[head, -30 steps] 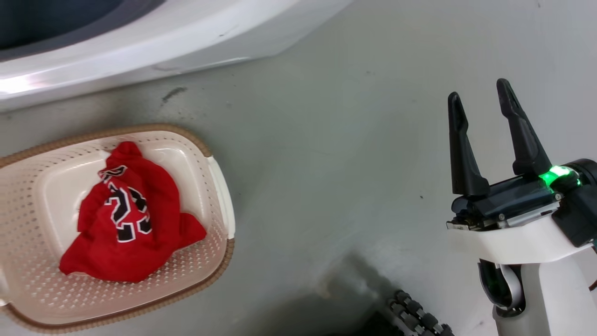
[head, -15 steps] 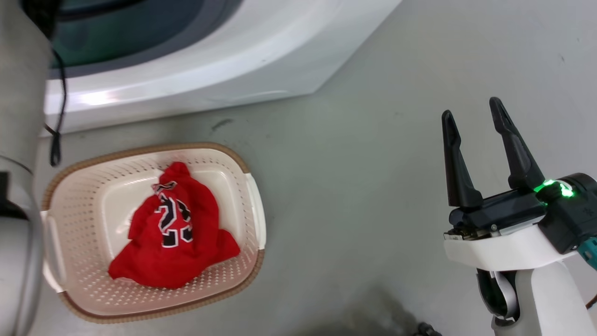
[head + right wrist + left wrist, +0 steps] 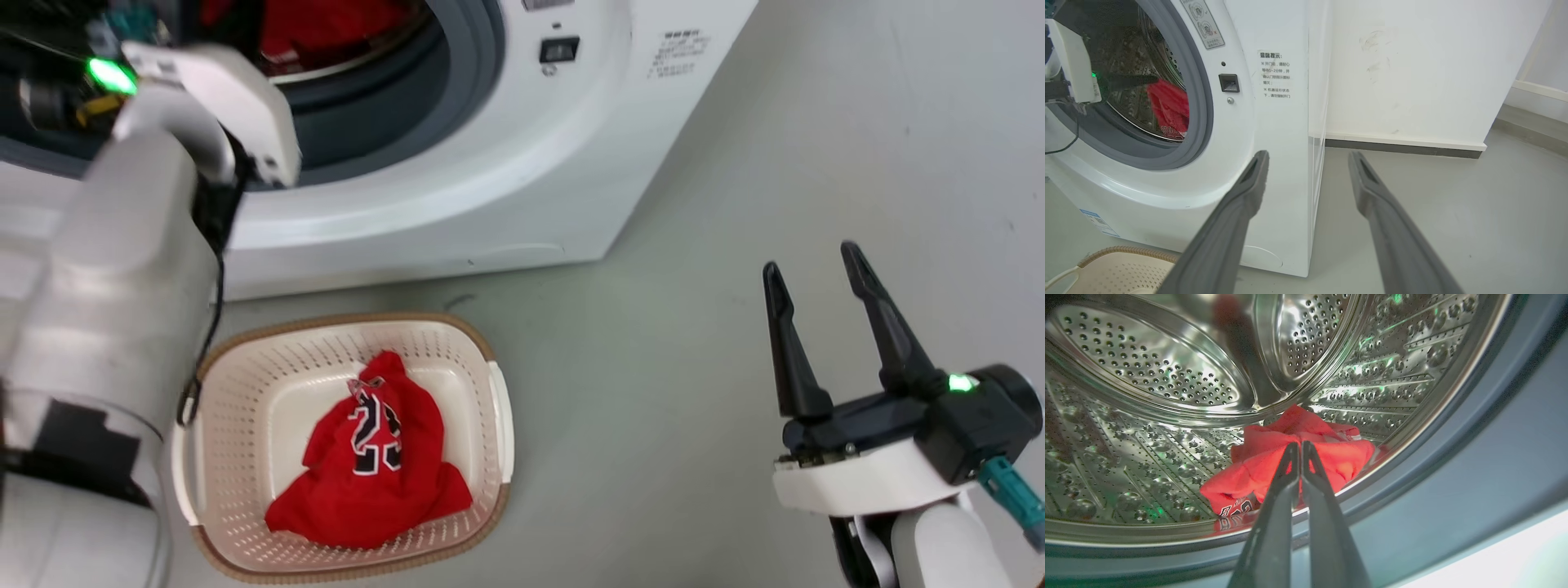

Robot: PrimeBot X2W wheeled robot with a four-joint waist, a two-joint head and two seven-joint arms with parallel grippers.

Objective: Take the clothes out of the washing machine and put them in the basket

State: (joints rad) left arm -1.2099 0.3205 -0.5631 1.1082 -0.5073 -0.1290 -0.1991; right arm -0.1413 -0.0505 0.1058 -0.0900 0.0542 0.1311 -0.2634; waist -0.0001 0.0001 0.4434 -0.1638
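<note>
- I read the right pincer (image 3: 810,259) nearest to me. It hangs over the bare floor (image 3: 653,343), in front of the washing machine (image 3: 506,155) and off its right-hand corner. Its fingers (image 3: 1241,212) are spread wide with nothing between them.
- In the right wrist view those fingers point at the washing machine's right front corner.
- The basket (image 3: 500,408) stands on the floor just in front of the washing machine, below the round opening and well apart from the right pincer.
- One jersey (image 3: 371,465) lies crumpled on the basket bottom, clear of the washing machine. Its number 23 faces up.
- The left arm (image 3: 114,269) rises beside the basket and reaches over the washing machine's lower front into the opening. A green light shows near its wrist.
- The grey door seal (image 3: 1203,102) rings the opening of the washing machine. A small latch and a printed label sit on the front panel to its right.
- The left pincer (image 3: 1300,444) is inside the washing machine, within the steel drum (image 3: 1147,375). Its fingers are pressed together and clamped on a red garment (image 3: 1261,457). The cloth puckers in folds toward the tips.
- That red garment sits low in the washing machine's drum, close behind the seal. Printed lettering shows on its lower edge.
- A white wall (image 3: 1412,61) with a dark skirting strip stands to the right of the washing machine and beyond it.
</note>
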